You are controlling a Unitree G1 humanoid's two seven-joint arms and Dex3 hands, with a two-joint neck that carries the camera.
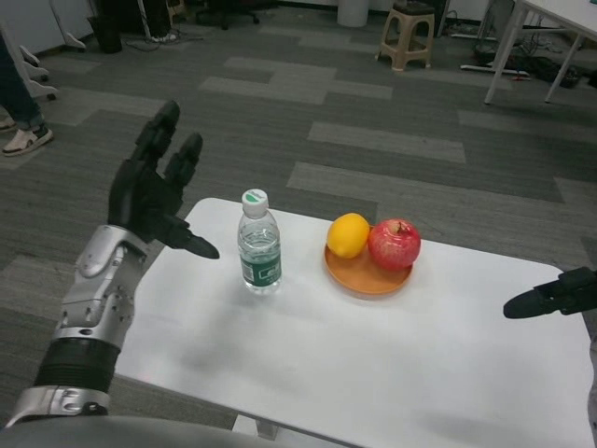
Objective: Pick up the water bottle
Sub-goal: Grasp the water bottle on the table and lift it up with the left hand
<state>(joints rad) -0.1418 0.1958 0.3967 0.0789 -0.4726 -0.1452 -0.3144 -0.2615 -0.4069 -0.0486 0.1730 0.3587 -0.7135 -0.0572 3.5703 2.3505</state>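
A clear water bottle (pixel 258 244) with a white cap and green label stands upright on the white table (pixel 354 355), left of centre. My left hand (pixel 154 191) hovers just left of the bottle, fingers spread and raised, thumb pointing toward the bottle with a small gap between them; it holds nothing. Only part of my right hand (pixel 552 294) shows at the right edge, above the table's right side and far from the bottle; its finger state is unclear.
An orange plate (pixel 366 273) right of the bottle carries a lemon (pixel 347 234) and a red apple (pixel 394 244). Beyond the table are carpet, a beige stool (pixel 407 35), a white table's legs (pixel 532 37), and a person's leg (pixel 19 103) at far left.
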